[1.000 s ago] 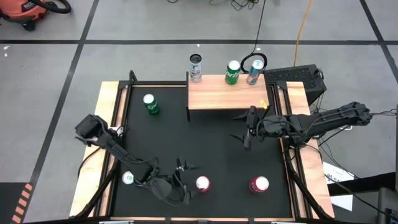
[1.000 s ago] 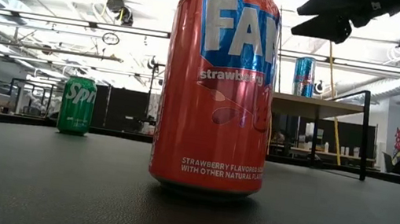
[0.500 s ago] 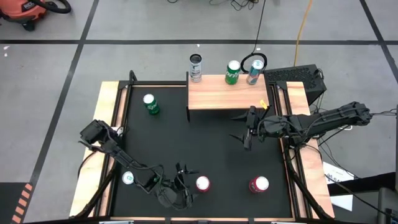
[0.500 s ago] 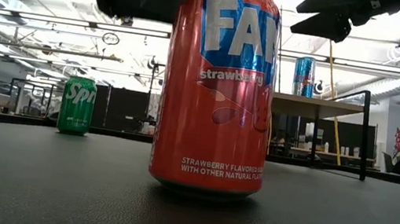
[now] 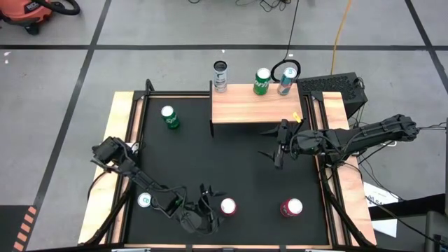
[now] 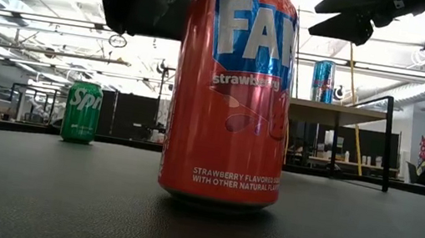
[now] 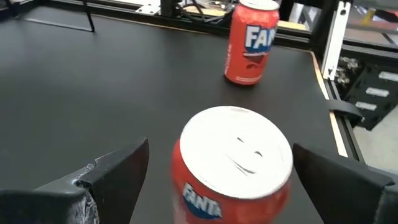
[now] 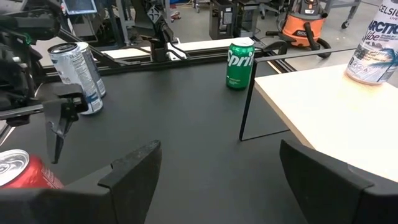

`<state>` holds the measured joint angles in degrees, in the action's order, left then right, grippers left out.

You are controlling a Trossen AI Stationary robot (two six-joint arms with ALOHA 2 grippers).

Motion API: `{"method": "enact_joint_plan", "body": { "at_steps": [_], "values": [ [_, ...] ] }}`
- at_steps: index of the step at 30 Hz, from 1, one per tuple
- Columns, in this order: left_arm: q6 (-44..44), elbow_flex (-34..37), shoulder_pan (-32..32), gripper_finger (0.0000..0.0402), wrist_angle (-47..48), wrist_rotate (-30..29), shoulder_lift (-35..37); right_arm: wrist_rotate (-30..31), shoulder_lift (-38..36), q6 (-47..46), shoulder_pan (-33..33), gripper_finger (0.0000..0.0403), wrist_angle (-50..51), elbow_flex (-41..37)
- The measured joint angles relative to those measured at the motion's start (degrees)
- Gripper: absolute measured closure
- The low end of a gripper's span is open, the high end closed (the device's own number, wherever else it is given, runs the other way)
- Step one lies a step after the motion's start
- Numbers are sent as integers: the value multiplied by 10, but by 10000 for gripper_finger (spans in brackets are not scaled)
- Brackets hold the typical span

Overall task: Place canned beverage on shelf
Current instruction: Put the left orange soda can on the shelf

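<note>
At bench front edge, 6 o'clock: left end effector (image 5: pixel 204 201), fingers spread wide, poised just at the 9 o'clock side of a strawberry Fanta can (image 5: pixel 228 206); nothing pinched.
Target can: upright red aluminium cylinder, silver lid, glossy printed wall; in the left wrist view it sits between the two dark fingers (image 7: pixel 112 180), not yet touched.
Step in hand (judged): straddle the can, close on its mid-wall.
Advice: keep fingers level and centred on the cylinder; squeeze gently, thin wall likely dents; lift straight up before travelling toward 12 o'clock.
Shelf (image 5: pixel 255 105): light-wood board, smooth grain, thin black legs, at 12 o'clock; green can (image 5: pixel 262 81) and pale can (image 5: pixel 285 82) along its far edge, front half bare.
Right end effector (image 5: pixel 278 148): fingers apart, empty, waiting at 3 o'clock just before the shelf.
Bench (image 5: pixel 245 171): matte black, finely pebbled top.
Other cans: second red one (image 5: pixel 291 208) at 5 o'clock; green Sprite (image 5: pixel 169 117) at 10 o'clock.
</note>
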<state>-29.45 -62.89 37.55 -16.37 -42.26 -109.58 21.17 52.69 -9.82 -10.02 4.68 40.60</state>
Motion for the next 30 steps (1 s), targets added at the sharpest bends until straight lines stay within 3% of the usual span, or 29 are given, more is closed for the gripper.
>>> {"method": "enact_joint_plan", "body": {
  "at_steps": [12, 22, 30],
  "values": [
    [-17, 0, -8, 14, 4, 4, -18, 0, 0, 0, 0, 89, 0, 0],
    [1, 0, -27, 129, 4, 17, -18, 0, 0, 0, 0, 89, -1, 0],
    [74, 0, -83, 130, 73, 67, 49, 21, 0, 10, 2, 89, -1, 0]
  ]
}}
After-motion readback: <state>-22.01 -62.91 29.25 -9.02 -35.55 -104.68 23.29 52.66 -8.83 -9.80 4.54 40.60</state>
